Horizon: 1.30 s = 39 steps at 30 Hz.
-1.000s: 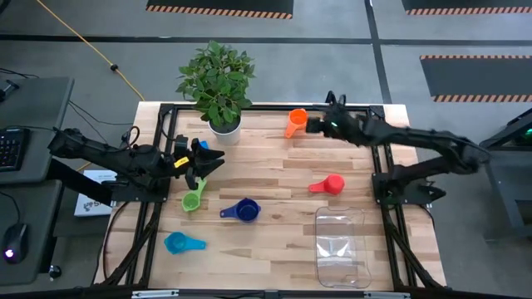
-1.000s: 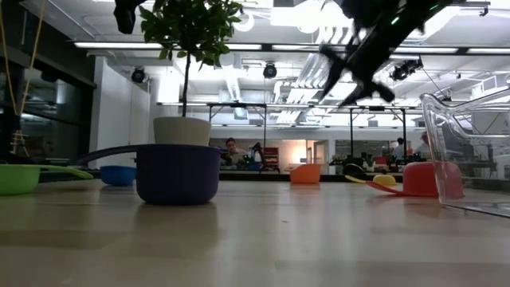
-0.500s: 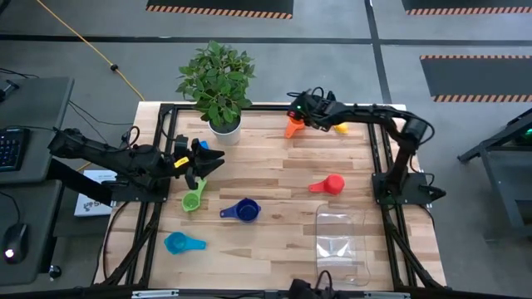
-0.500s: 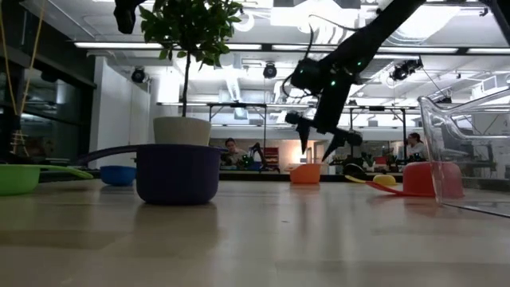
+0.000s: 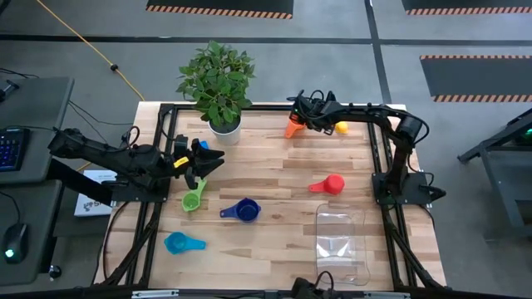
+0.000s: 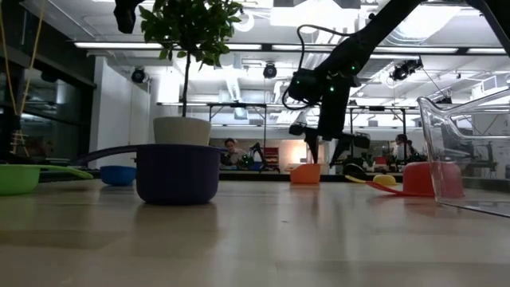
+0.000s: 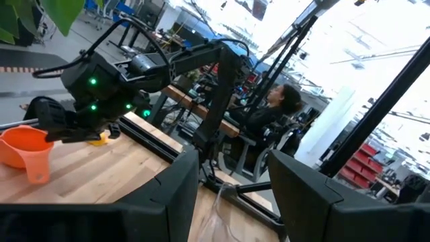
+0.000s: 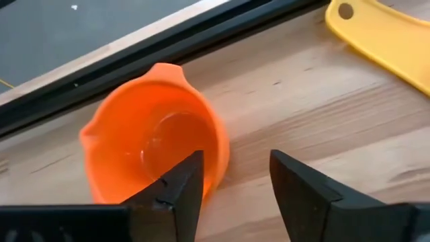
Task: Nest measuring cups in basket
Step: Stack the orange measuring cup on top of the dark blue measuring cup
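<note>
Table: light wood top inside a black frame, grey floor around it; a potted plant stands at the 11 o'clock edge.
Right gripper: at 12 o'clock, near the far edge, over the orange cup. In the right wrist view one finger is over the cup's rim and the other outside the wall, fingers apart, not yet pressing on it.
Yellow cup: just beside the right arm, also at the far edge.
Left gripper: at 9 o'clock, fingers apart, holding nothing.
Green cup: near the left gripper.
Dark blue cup: near the middle, free space around it.
Red cup: at 3 o'clock.
Light blue cup: at 7 o'clock.
Basket: at 5 o'clock, close to the near edge, no cup inside.
</note>
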Tool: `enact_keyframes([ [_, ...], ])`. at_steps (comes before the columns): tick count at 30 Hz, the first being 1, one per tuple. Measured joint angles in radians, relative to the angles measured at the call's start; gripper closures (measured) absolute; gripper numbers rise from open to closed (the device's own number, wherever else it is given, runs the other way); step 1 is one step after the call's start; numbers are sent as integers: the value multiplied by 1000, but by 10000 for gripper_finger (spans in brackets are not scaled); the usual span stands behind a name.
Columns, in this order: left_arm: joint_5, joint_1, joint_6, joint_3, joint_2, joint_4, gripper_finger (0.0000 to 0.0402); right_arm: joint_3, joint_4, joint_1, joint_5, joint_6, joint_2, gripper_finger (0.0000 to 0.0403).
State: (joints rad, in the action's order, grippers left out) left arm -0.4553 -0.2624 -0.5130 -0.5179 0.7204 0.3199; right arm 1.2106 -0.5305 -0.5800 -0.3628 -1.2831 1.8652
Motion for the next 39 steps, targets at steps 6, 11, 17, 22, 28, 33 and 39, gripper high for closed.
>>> enact_keyframes([
  [6,0,0,0,0,0,0,229,0,11,0,-1,5,3,264],
  [11,0,0,-8,0,0,0,229,-1,7,-4,30,7,19,301],
  [17,0,-1,-9,0,0,14,229,-2,7,-6,37,125,21,392],
  [22,0,-1,-9,0,0,24,229,-2,-1,-10,58,281,-23,396],
  [28,-1,-1,-9,0,0,24,229,-2,-74,12,65,534,-182,400],
  [33,-1,0,-8,0,0,23,229,-2,-112,51,196,667,-318,401],
  [39,-3,0,-6,0,0,22,229,-2,-128,223,338,609,-410,402],
])
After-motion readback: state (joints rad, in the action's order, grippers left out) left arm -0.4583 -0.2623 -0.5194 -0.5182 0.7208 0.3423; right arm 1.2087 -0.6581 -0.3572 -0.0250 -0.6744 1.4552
